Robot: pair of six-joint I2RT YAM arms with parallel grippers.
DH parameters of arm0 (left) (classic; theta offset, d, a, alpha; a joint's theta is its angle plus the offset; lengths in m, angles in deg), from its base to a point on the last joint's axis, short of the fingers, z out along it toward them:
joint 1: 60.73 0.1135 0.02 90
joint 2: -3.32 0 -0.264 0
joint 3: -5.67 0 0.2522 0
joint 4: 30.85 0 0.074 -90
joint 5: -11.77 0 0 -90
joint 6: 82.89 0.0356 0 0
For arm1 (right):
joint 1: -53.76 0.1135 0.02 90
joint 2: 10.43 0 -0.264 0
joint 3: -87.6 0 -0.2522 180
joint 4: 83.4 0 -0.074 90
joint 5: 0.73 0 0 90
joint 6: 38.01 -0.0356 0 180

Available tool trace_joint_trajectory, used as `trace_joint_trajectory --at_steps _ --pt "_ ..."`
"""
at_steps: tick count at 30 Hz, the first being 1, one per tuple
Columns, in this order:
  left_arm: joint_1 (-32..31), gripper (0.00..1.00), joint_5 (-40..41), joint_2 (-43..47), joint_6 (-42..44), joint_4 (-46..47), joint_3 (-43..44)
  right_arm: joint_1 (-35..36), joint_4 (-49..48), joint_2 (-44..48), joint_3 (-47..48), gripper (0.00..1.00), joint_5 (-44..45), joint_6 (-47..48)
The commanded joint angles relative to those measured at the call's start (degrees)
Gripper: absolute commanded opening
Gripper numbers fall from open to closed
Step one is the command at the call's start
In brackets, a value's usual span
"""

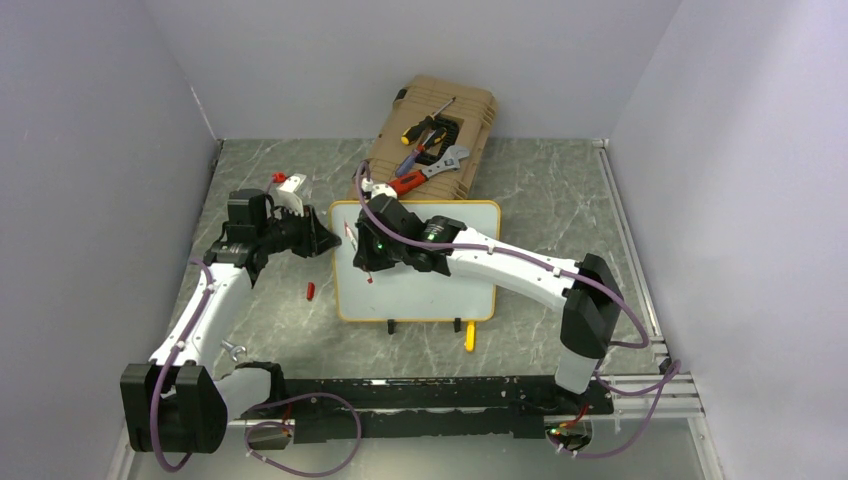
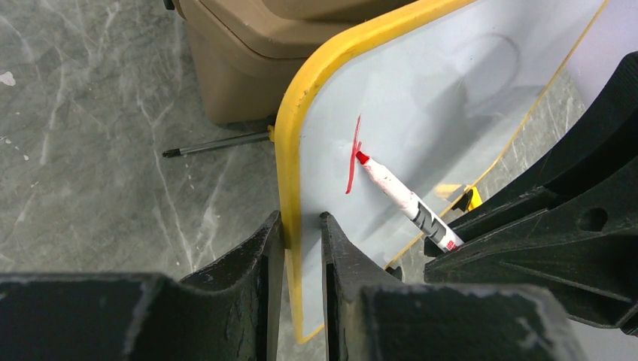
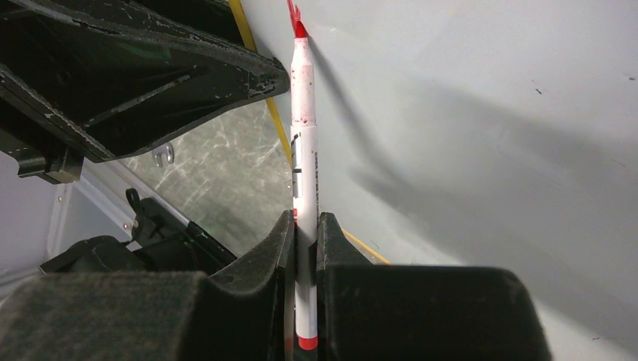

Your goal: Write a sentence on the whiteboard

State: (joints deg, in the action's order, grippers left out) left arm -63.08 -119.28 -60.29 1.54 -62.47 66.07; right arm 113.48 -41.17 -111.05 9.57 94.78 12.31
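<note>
The whiteboard point(image 1: 440, 290) with its yellow frame stands tilted on the table. My left gripper point(image 1: 325, 243) is shut on its left edge, one finger on each side of the frame point(image 2: 301, 222). My right gripper point(image 1: 362, 258) is shut on a white marker point(image 3: 304, 98) with a red tip, held upright between the fingers point(image 3: 305, 218). The marker tip touches the board point(image 2: 421, 98) near its upper left corner, at a short red stroke point(image 2: 352, 162) with a small cross mark. Of the sentence only this stroke shows; no letters can be read.
A tan tool case point(image 1: 435, 135) with screwdrivers and a wrench stands just behind the board. A red marker cap point(image 1: 310, 291) lies left of the board, a yellow object point(image 1: 469, 337) at its near edge. A thin metal shaft point(image 2: 218, 143) lies by the case.
</note>
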Motion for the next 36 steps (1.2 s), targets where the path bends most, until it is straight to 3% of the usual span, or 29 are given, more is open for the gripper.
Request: trace_joint_trajectory --at_steps 1,20,27,36 --pt "-1.0 0.00 -1.0 1.0 1.0 -0.8 1.1 -0.3 1.9 1.2 0.8 0.00 3.1 -1.5" --pt "-1.0 0.00 -0.7 1.0 1.0 -0.9 1.1 -0.3 2.5 4.1 -1.2 0.00 5.7 -2.8" --pt "-1.0 0.00 -0.7 1.1 1.0 -0.9 1.0 0.0 -3.5 7.6 -3.9 0.00 3.9 -0.4" --pt "-1.2 0.00 -0.8 1.0 1.1 -0.9 1.1 0.0 -3.0 5.1 0.0 0.00 4.1 1.9"
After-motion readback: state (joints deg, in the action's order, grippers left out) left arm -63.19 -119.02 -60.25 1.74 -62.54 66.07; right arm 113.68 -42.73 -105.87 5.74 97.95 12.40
